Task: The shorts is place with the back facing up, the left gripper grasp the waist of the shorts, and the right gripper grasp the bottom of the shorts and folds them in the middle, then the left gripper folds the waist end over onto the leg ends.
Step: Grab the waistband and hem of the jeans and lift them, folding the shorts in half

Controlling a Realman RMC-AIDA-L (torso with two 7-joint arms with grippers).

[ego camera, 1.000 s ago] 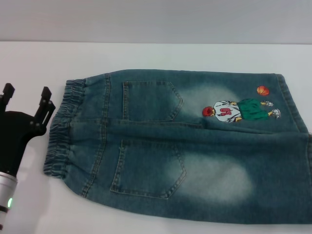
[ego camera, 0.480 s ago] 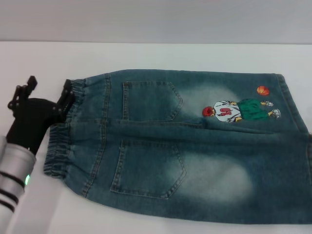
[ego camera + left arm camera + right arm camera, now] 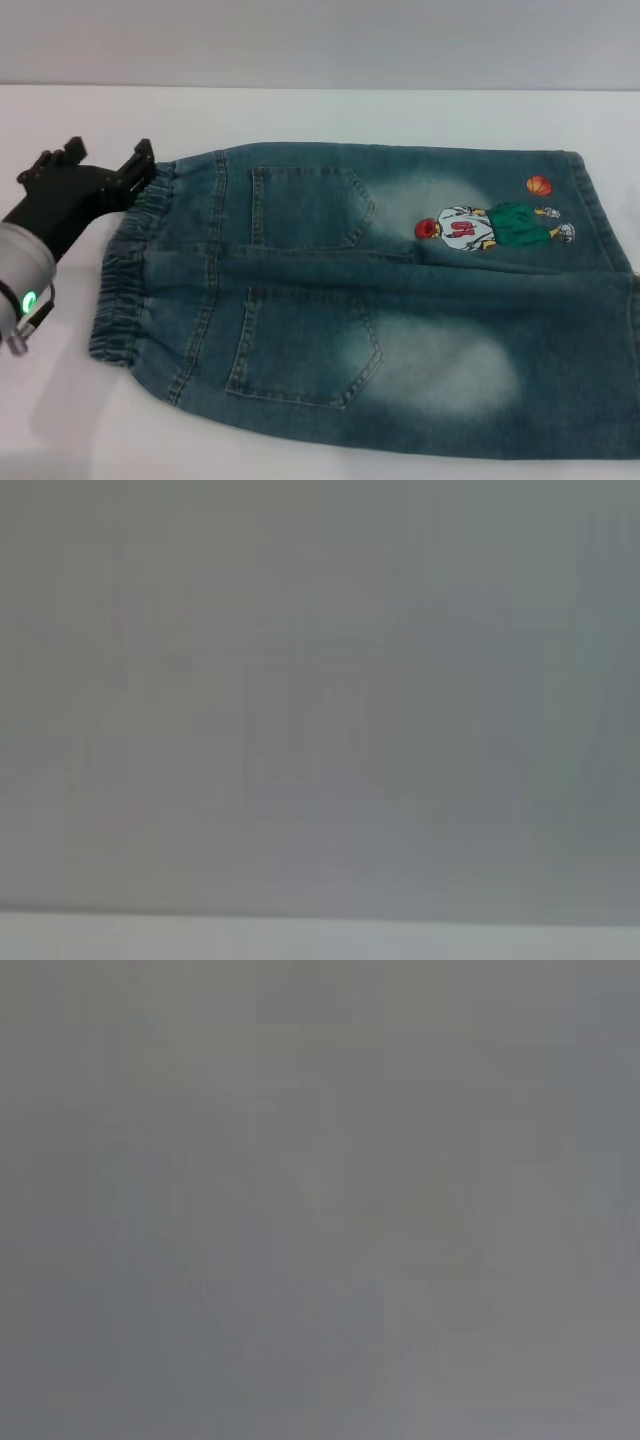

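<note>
Blue denim shorts (image 3: 400,300) lie flat on the white table (image 3: 330,115) in the head view, back pockets up. The elastic waist (image 3: 122,275) is on the left and the near leg runs off the right side. A cartoon figure with a basketball (image 3: 492,226) is printed on the far leg. My left gripper (image 3: 106,155) is open at the far corner of the waist, one finger (image 3: 138,157) touching or just over the waistband. The right gripper is out of view. The right wrist view shows only plain grey, the left also a pale strip along the bottom.
The grey wall (image 3: 320,40) rises behind the table's back edge. White table surface shows left of the waist and beyond the shorts.
My left gripper has moved away from the front of the table toward the far corner of the waist and turned toward the shorts. The shorts have not moved.
</note>
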